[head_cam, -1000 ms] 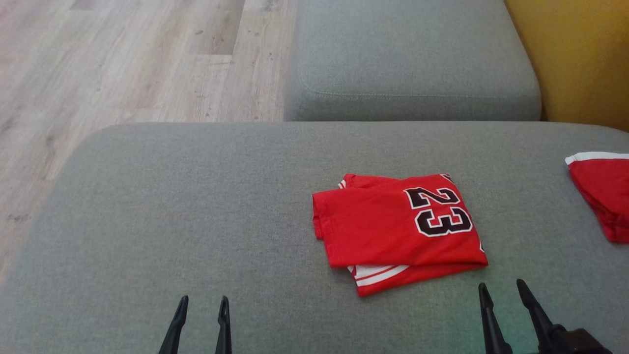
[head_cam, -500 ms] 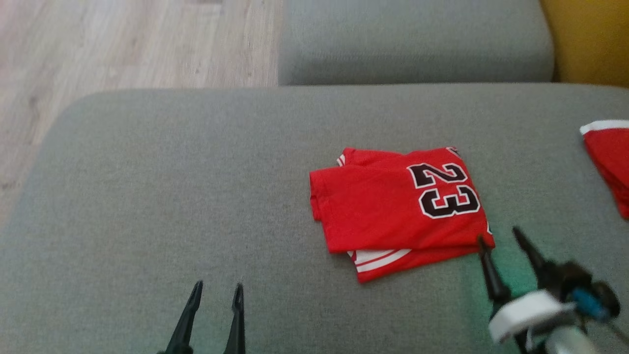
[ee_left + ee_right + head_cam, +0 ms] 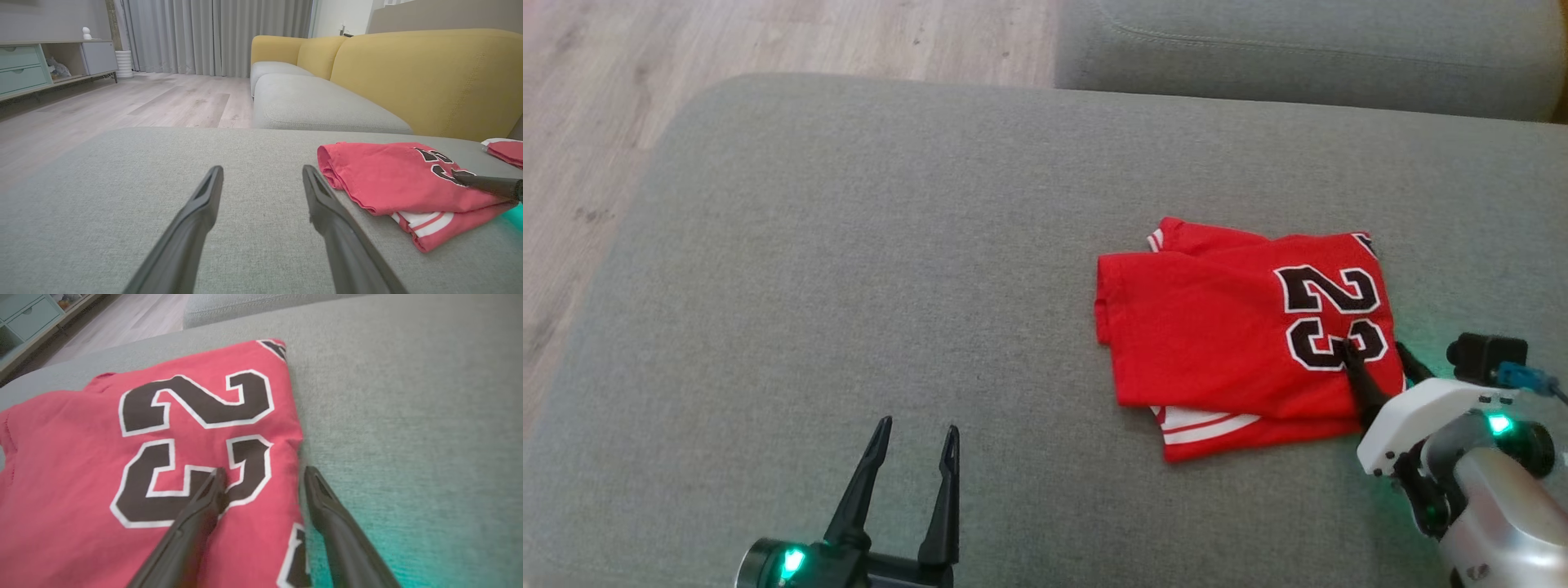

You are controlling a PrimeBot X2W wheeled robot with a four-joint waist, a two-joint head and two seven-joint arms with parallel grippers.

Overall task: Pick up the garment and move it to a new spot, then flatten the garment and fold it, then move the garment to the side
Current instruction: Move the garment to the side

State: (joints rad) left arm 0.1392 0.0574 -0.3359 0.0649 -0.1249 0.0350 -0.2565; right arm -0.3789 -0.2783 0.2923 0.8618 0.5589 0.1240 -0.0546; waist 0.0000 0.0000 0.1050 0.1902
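Garment point(image 3: 1217, 335): red jersey, black white-edged "23" facing up, folded into flat rectangle, white-striped hem peeking from under near edge. Lies on grey cushion point(image 3: 890, 286), right of centre.

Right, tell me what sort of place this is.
Most likely a home living room: a sofa with yellow backs and grey seat cushions, long grey curtains reaching a wood-look floor, and a low cabinet with pale green drawers.
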